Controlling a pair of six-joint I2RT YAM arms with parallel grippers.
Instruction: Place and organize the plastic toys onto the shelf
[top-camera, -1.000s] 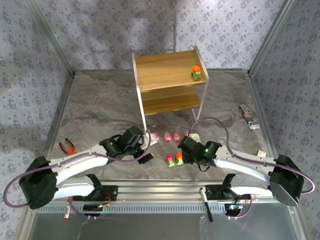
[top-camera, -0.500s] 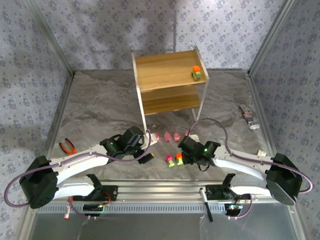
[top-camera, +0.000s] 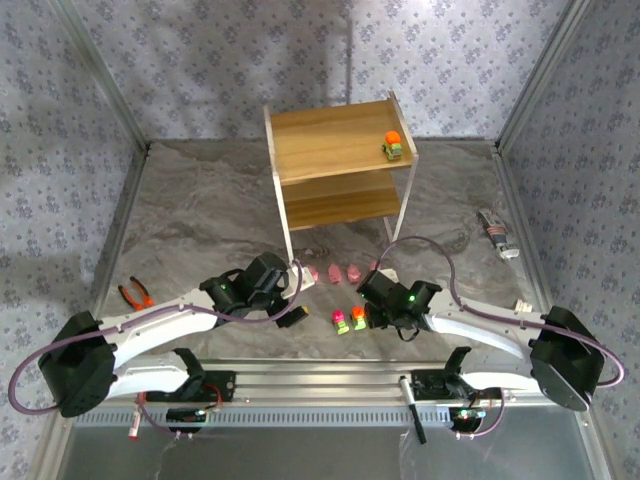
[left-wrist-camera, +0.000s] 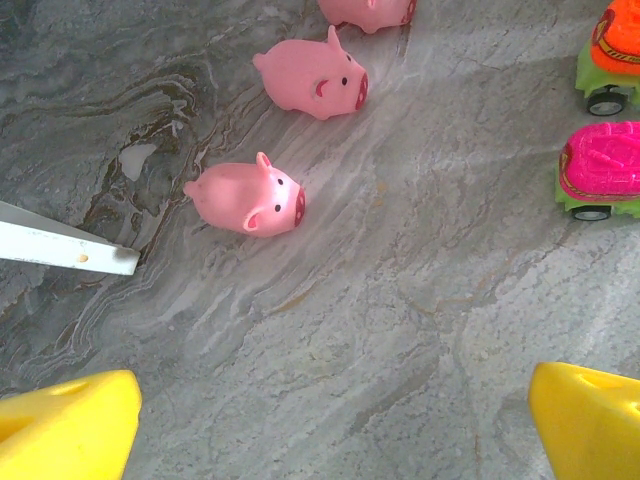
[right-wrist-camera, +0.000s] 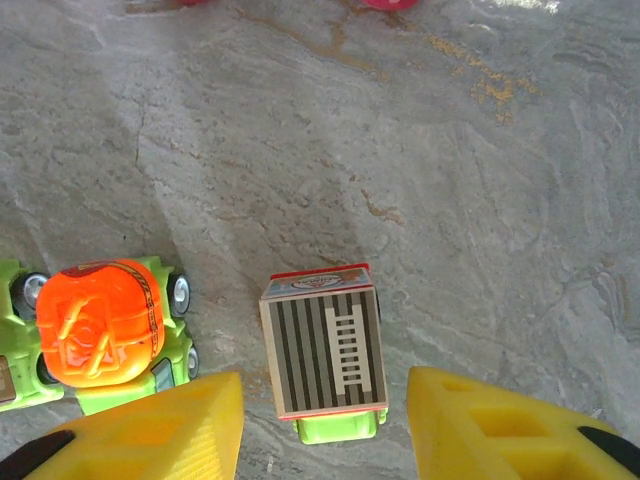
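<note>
My right gripper (right-wrist-camera: 325, 432) is open low over the table, its yellow fingers (right-wrist-camera: 150, 425) either side of a green toy car with a striped brown top (right-wrist-camera: 325, 350), with a gap on each side. An orange-topped car (right-wrist-camera: 100, 330) sits just left of it. My left gripper (left-wrist-camera: 330, 420) is open over bare table. Ahead of it lie three pink pigs (left-wrist-camera: 248, 197), and a pink-topped car (left-wrist-camera: 600, 170) stands at the right. The shelf (top-camera: 340, 165) stands at the back with one orange-topped car (top-camera: 393, 146) on its top tier. From above, both grippers (top-camera: 288, 305) (top-camera: 377, 312) are in front of the shelf.
The shelf's white foot (left-wrist-camera: 60, 248) lies close on the left of my left gripper. Orange-handled pliers (top-camera: 135, 293) lie at the left of the table. A small grey tool (top-camera: 497, 235) lies at the right. Patterned walls enclose the table.
The right gripper has closed slightly over the cars. The left arm and the toys have not moved.
</note>
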